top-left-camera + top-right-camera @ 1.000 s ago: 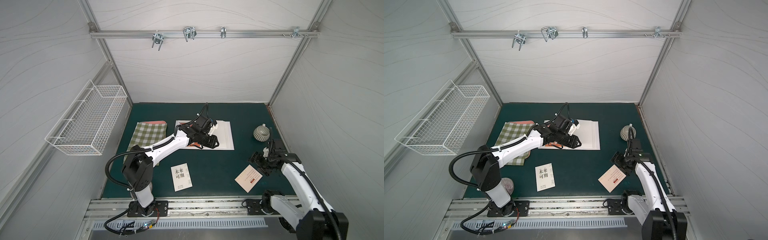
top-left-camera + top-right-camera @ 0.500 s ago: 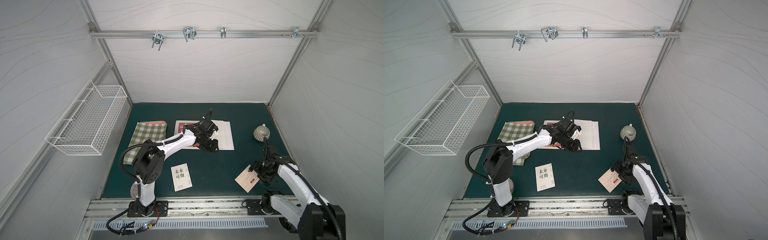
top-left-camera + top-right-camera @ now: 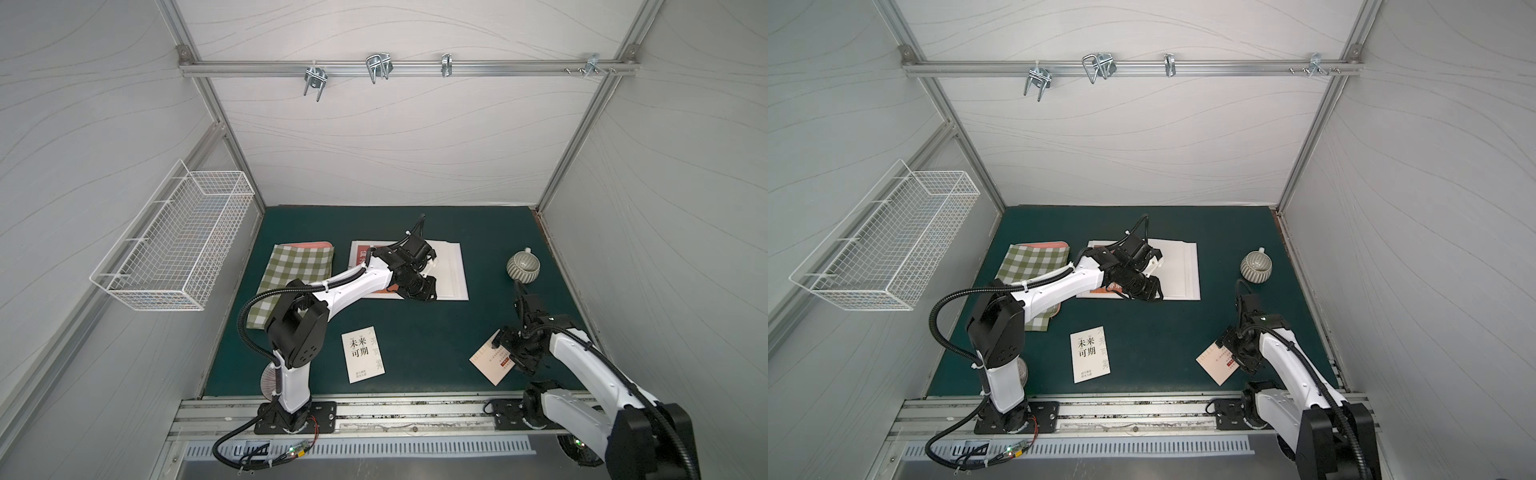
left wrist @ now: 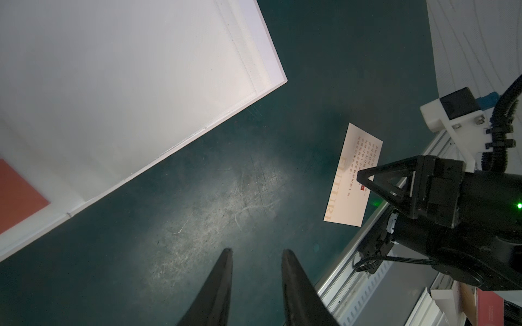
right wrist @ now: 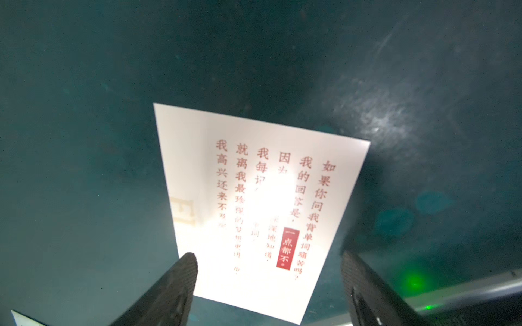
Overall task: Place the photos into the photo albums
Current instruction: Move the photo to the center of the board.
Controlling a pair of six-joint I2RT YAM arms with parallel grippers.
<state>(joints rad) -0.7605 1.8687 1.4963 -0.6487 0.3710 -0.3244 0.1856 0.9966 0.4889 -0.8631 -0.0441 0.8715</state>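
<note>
- Right tool (image 5: 267,256): jaws wide apart and clamped on nothing. They straddle the near end of the cream card (image 5: 254,183). Cannot tell whether the tips touch the card or the surface (image 3: 436,332).
- The cream card lies flat at about 4 o'clock on the surface in both top views, close to the front rail.
- Left tool (image 4: 257,251): jaws partly apart and empty, hanging over bare surface just off the album's near edge.
- The album (image 3: 446,270) lies open at about 12 o'clock from the surface's middle. Its right page looks blank.
- The white card (image 3: 361,353) with black characters lies at 7 o'clock, untouched.
- Step in hand, as I read it: the right arm is picking up the cream card.
- The next move calls for raising an edge of a thin, flat card, which is likely to slip or bend. It then has to be carried toward 11 o'clock and slid into a sleeve.
- Hidden: the left arm (image 3: 353,286) covers most of the left page.
- A red card (image 3: 360,261) and an orange strip (image 3: 1106,287) show on that page. Cannot tell whether they are one card or two.
- The sleeve openings are not discernible.
- Glare washes out the cream card's middle text in the right wrist view.
</note>
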